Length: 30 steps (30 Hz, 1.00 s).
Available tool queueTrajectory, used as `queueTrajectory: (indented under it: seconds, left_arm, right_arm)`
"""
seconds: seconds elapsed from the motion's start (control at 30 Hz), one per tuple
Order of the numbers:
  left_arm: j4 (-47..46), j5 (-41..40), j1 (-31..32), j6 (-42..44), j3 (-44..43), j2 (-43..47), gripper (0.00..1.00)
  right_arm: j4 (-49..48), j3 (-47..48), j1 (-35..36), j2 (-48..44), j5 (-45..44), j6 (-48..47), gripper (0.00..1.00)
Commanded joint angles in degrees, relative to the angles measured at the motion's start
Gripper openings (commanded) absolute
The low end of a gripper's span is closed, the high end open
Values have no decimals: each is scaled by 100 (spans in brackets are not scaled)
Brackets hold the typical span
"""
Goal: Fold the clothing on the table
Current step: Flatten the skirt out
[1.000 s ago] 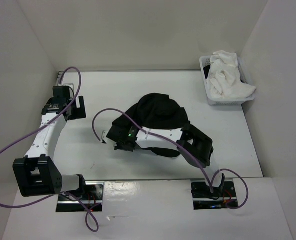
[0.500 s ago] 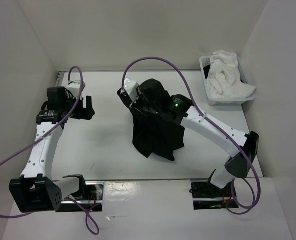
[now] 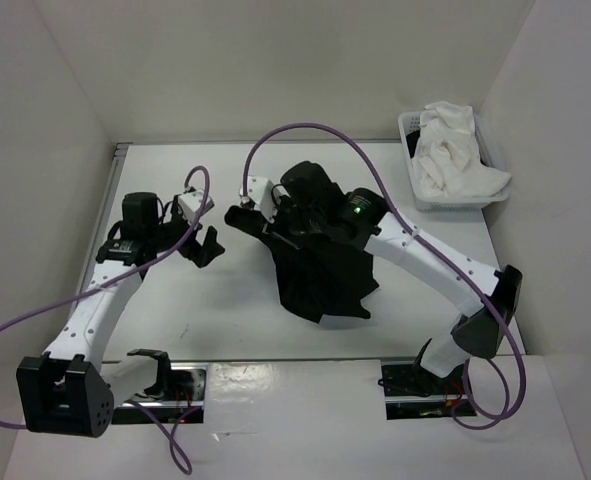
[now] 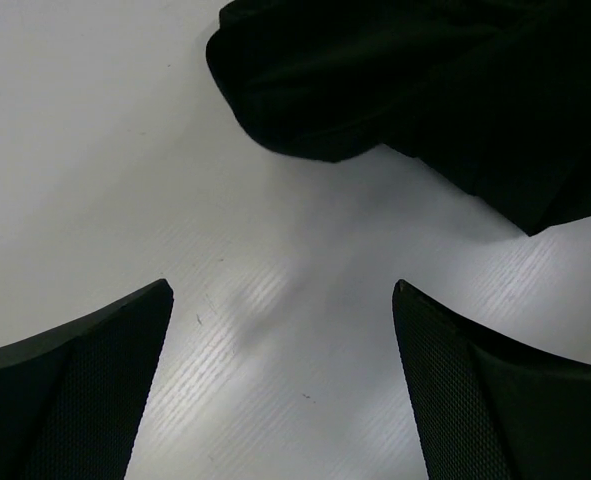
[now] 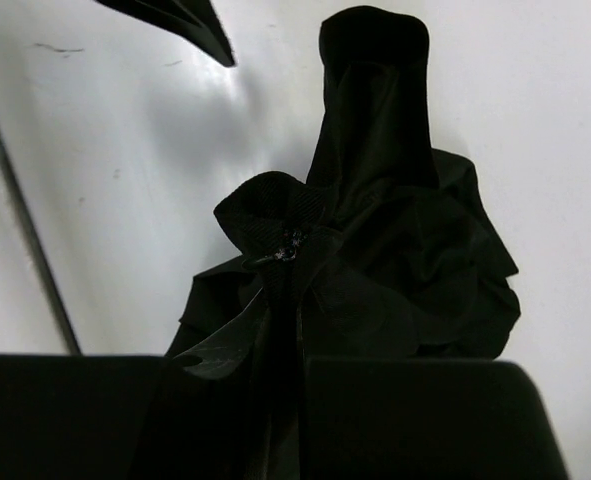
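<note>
Table (image 3: 210, 300), skirt (image 3: 325, 275) hanging upright from right gripper (image 3: 258, 222)

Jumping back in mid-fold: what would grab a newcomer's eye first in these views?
The black pleated fabric skirt hanging bunched from the shut right tool at mid-table stands out most. To its left, the open left tool hovers over the white tabletop, holding nothing. At the far right corner, a small white plastic basket holds a crumpled white cloth garment.

No readable text, labels, brands, numbers or signs — none on any surface.
</note>
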<state>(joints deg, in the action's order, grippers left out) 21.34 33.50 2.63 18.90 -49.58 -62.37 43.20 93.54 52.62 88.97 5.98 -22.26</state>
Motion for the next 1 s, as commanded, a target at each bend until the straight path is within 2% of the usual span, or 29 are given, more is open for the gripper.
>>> queueTrajectory:
  seconds: [0.0,0.17,0.43,0.6,0.77,0.87,0.97]
  left_arm:
    - [-596,824,-61,746,159,-20,96]
    - [-728,2122,-544,1571,282,-301,96]
    - [-123,3127,-896,2416,-235,-733,96]
    - [868,4013,-896,3074,-675,-1049,96]
    - [1652,4472,-896,3454,-746,-1172,95]
    - [1934,4578,-739,3454,-851,-1278,88]
    - [2215,4351,-414,3515,-991,-1479,67]
  right_arm:
    - [407,507,20,-344,755,-217,0]
    - [795,639,-33,-625,1492,-585,0]
    - [1813,1122,-191,-636,2925,-1289,0]
    - [1947,1159,-191,-521,3085,-1413,0]
    - [1684,947,-191,-574,2953,-1413,0]
    - [1438,798,-304,-626,2786,-1299,0]
    - [1113,561,-585,-626,2567,-1009,0]
